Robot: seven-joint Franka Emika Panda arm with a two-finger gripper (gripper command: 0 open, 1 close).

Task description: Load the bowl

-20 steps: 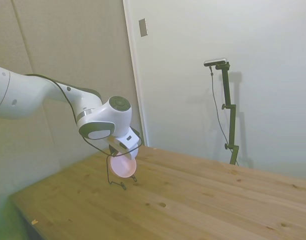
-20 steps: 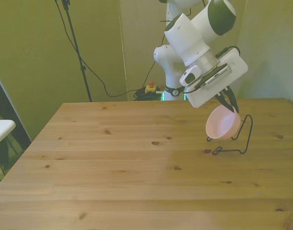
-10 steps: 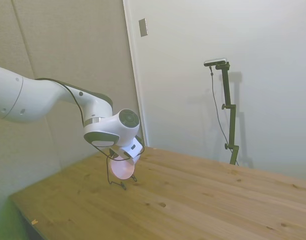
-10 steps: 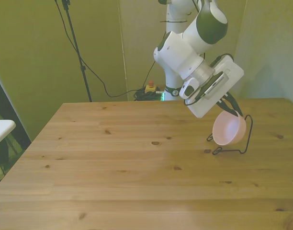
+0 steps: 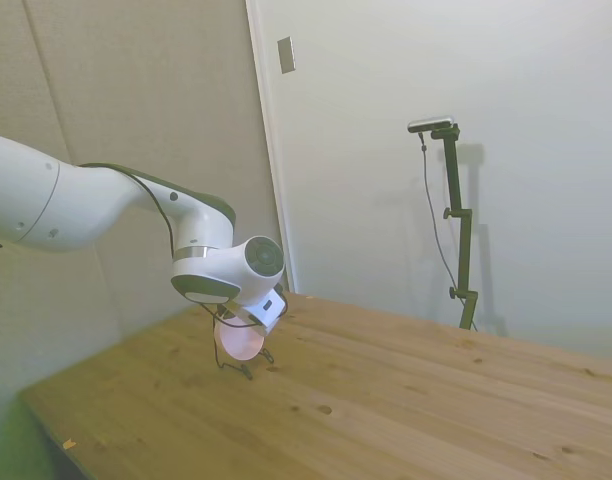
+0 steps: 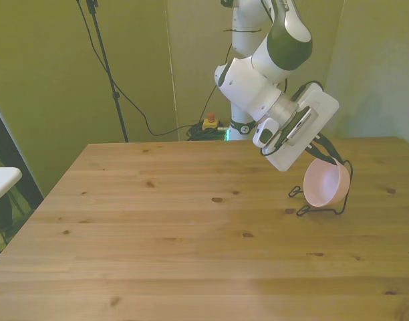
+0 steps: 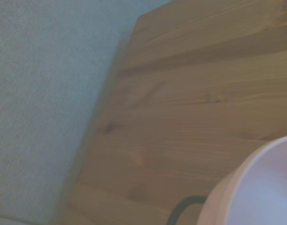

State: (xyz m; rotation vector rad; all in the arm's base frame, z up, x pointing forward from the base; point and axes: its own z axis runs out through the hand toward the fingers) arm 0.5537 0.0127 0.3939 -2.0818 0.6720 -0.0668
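Gripping the rim of the bowl (image 6: 327,184), the tool (image 6: 328,155) has its dark fingers (image 6: 323,150) closed narrow on the upper edge, one to each side of the thin wall. The bowl is pale pink, smooth and plain, and hangs tilted on its side, its open hollow turned toward the front camera. It sits against the thin black wire rack (image 6: 345,189), whose upright loop curves around the bowl's edge at about 3 o'clock and whose feet rest on the counter (image 6: 191,241) just below; whether the bowl bears on the wire or only hangs beside it cannot be told.

In the front view the bowl and rack lie at about 3 o'clock from the counter's middle, near the far edge. In the side view the bowl (image 5: 239,340) shows its pink hollow, partly hidden behind the white wrist, with the rack (image 5: 232,366) standing on the counter (image 5: 406,410) beneath it at about 9 o'clock from the counter's middle.

The wrist view shows a curved pink part of the bowl (image 7: 256,192), blurred, a short dark arc of the rack (image 7: 181,208) beside it, wood grain of the counter (image 7: 190,103) and a pale wall (image 7: 45,103) beyond its edge.

No writing or brand can be read anywhere on the bowl, rack or arm.
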